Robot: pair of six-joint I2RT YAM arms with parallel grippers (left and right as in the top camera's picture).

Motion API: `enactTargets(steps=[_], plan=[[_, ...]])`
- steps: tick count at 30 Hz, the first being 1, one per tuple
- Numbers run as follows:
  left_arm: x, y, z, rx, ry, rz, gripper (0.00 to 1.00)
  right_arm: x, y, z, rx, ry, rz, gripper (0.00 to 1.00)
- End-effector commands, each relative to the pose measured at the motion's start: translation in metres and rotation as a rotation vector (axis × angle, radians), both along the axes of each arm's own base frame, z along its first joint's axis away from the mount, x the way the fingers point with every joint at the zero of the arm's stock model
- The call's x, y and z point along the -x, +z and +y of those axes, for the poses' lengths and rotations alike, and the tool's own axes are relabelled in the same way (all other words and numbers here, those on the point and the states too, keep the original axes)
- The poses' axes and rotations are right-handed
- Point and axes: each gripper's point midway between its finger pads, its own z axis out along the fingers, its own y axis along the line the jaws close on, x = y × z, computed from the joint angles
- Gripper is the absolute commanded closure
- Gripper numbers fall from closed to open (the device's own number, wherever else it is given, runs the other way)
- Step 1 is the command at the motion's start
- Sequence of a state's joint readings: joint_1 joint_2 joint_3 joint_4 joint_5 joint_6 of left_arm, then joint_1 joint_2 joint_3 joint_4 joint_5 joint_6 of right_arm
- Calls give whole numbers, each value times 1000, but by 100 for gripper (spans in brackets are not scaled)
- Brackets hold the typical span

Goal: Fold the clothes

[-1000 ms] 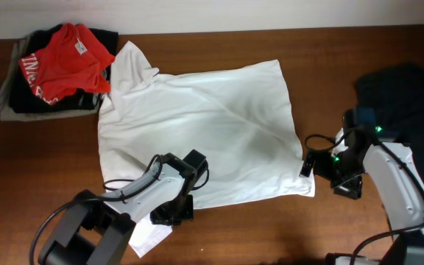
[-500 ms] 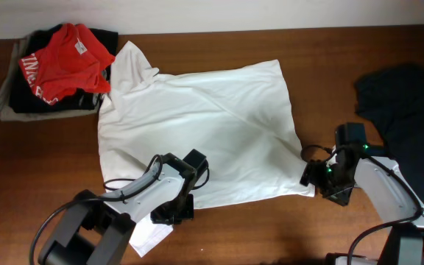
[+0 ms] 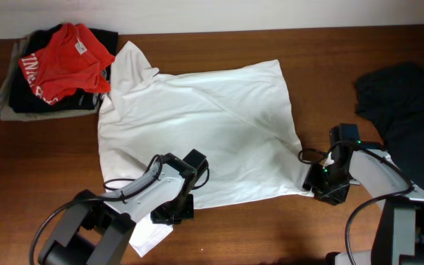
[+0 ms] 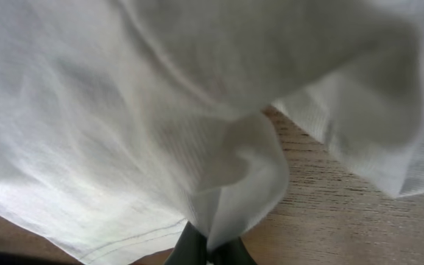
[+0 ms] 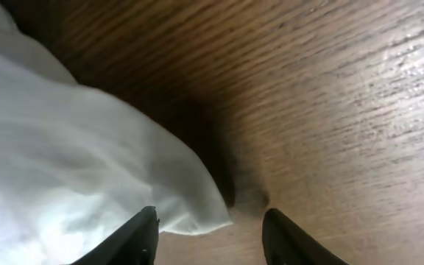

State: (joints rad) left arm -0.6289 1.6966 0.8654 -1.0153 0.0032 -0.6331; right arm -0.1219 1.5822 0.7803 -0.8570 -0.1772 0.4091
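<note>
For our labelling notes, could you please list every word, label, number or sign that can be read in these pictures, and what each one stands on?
Red garment: white lettering along its left edge, too small and creased to read.
Its small white tag: too small to read.
Black T-shirt: white mark, cut off by the picture's edge, unreadable.
White T-shirt: no print visible.
</note>
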Motion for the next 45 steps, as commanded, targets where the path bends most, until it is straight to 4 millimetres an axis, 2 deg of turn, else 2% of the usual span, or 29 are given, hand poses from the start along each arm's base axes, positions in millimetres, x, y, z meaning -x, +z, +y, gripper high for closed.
enactTargets(steps=[1,9,12,14,15,18,22,27,30,32,34,37,41,45], plan=[[2,-3,3,-15,1,8,99,-1,-3,1,-9,-4,-2,51],[2,-3,3,-15,1,7,99,1,-9,2,-13,-4,-5,51],[2,-3,3,-15,1,7,99,6,-14,3,-13,-5,1,59],[2,-3,3,-15,1,7,99,7,-15,3,-13,-22,4,68],[2,-3,3,-15,1,8,99,6,-15,3,-12,-23,1,78],[2,-3,3,-14,1,7,99,6,-15,3,-10,-48,5,96],[3,1,-1,-1,6,21,99,4,-14,2,-7,-99,12,96],[-1,23,-3,-2,4,13,99,-7,-4,-1,-4,-113,-9,96],[-7,36,-5,19,0,-29,99,-15,8,-14,7,-152,-18,96],[-7,46,-5,38,0,-58,99,-18,17,-34,47,-202,-13,96],[-5,55,-4,52,1,-77,99,-16,25,-52,84,-247,-4,96],[-1,68,-1,71,1,-101,99,-11,33,-69,94,-303,-3,96],[2,81,-1,108,4,-132,99,-4,40,-76,94,-295,-13,96],[12,87,-10,174,16,-98,99,-2,48,-77,102,-300,-31,96]])
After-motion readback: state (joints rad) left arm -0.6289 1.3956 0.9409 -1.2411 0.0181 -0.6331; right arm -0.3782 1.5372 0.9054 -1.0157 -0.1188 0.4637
